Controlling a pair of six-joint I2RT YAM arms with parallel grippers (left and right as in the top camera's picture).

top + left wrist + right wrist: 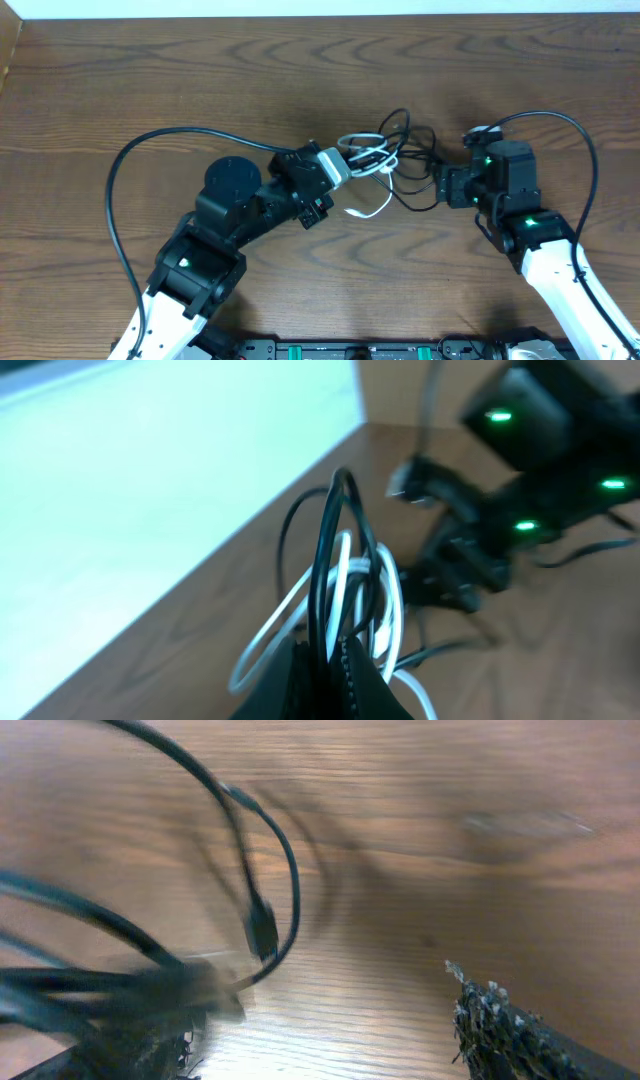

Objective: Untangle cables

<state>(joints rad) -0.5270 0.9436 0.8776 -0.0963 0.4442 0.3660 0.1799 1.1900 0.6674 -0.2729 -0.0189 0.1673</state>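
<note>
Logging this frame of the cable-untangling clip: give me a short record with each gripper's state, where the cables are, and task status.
left gripper: shut on the cables, loops of both rising from its fingers
right gripper: open, beside the tangle, nothing seen held
white cable: bunched at the left gripper, one end hanging in the air
black cable: loops spread between the grippers; plug near the right gripper
status: tangled, not yet separated

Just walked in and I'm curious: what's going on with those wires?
Two robot arms are working on a knot of cords. The left end effector is shut on the tangled cables, black and white loops together. The right end effector is open beside the black loops, gripping nothing. Nothing is separated yet.
</note>
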